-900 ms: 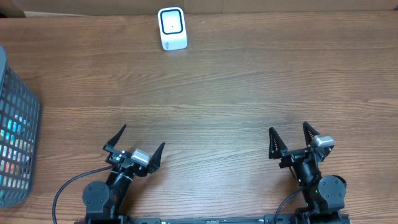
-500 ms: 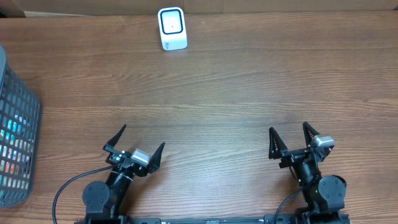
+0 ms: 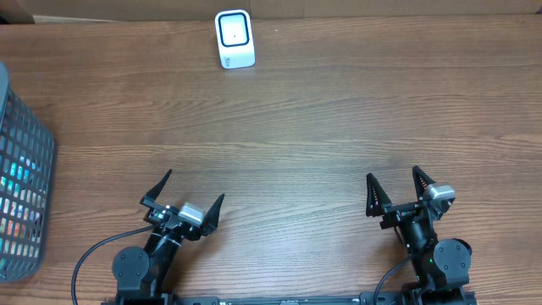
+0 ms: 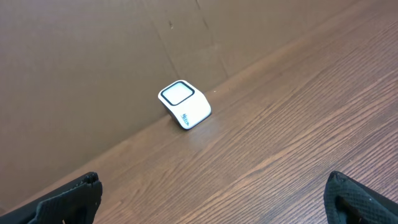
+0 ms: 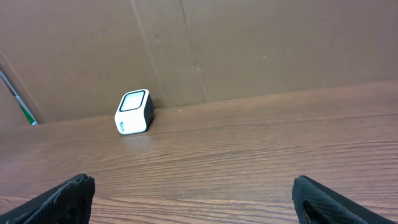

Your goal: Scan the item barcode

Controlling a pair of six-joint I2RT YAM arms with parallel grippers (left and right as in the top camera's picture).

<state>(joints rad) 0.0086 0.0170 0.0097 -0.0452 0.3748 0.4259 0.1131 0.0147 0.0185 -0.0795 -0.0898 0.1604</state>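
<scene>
The left gripper (image 3: 193,188) and right gripper (image 3: 394,175) both stand with jaws spread wide, holding and touching nothing, while the one white barcode scanner (image 3: 235,38) sits at the table's (image 3: 339,110) far edge and one mesh basket (image 3: 34,152), cut off at left, holds colourful contents (image 3: 15,191) too blurred to make out.

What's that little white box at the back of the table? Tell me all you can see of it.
The white box is a small rounded block, seemingly smooth plastic. Its tilted face holds a pale window in a dark rounded frame; one side bears tiny blue markings, unreadable. It rests on the wooden table near the far edge, close before a brown cardboard wall. Nothing else touches it.
</scene>
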